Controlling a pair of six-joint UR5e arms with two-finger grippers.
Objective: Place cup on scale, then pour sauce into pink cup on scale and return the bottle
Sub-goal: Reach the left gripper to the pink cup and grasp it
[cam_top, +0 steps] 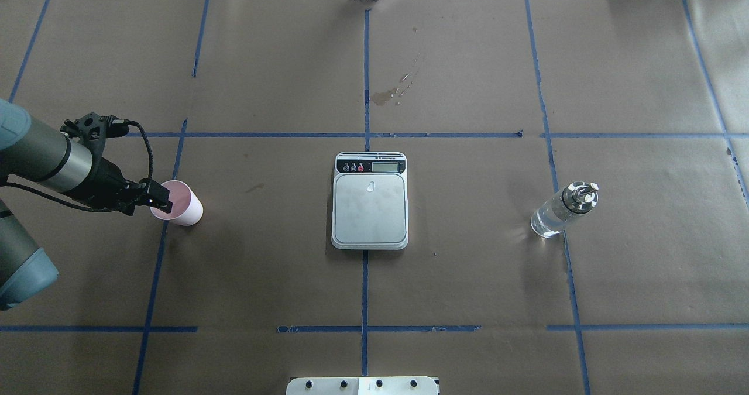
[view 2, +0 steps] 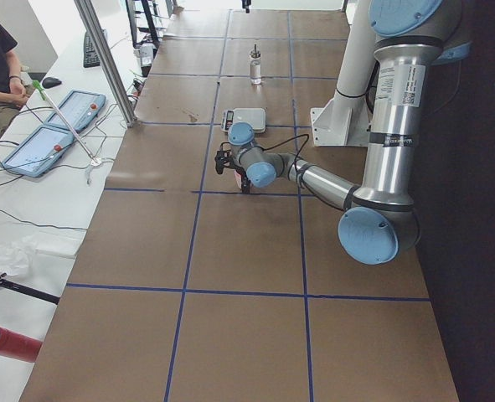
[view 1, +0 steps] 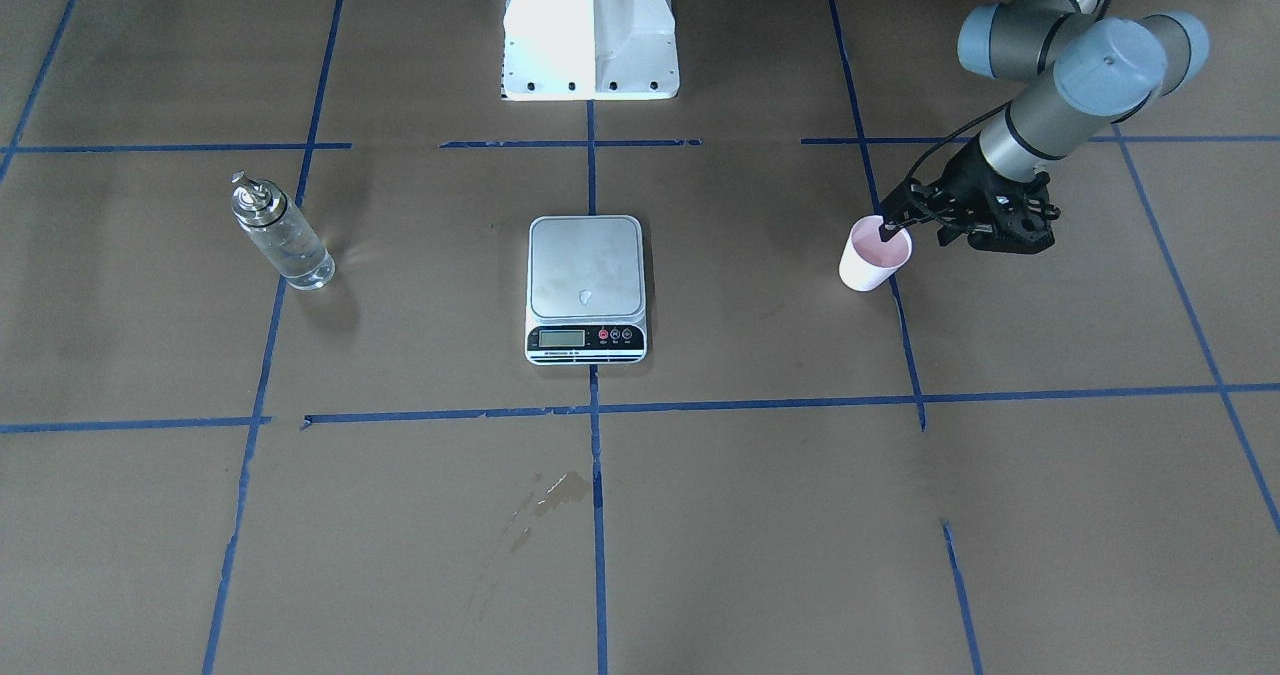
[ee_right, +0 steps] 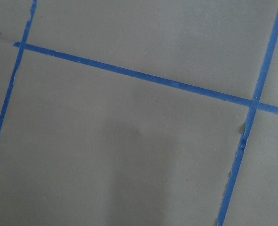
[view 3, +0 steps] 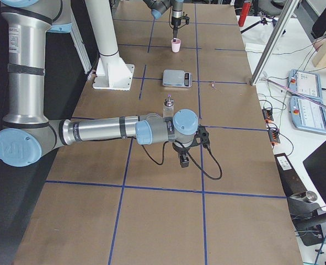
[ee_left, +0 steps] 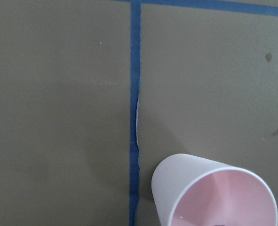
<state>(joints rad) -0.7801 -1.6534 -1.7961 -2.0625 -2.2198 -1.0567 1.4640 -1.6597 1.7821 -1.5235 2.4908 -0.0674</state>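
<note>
The cup (view 1: pixel 872 258), white outside and pink inside, stands on the brown paper on my left side, apart from the scale (view 1: pixel 585 267) at the table's middle. My left gripper (view 1: pixel 888 225) is at the cup's near rim with one finger inside, and is starting to close, still wide open. The overhead view shows the same: left gripper (cam_top: pixel 160 202), cup (cam_top: pixel 181 205), scale (cam_top: pixel 370 208). The left wrist view shows the cup (ee_left: pixel 209 193) from above, empty. The bottle (view 1: pixel 283 235) of clear liquid stands on my right side (cam_top: pixel 559 212). My right gripper (view 3: pixel 183 160) hangs over bare paper beyond the bottle; I cannot tell its state.
A dark stain (view 1: pixel 555 490) marks the paper past the scale on the operators' side. The white robot base (view 1: pixel 590 25) stands behind the scale. Blue tape lines divide the table into squares. Operator tablets (view 2: pixel 50 138) lie off the table's far edge.
</note>
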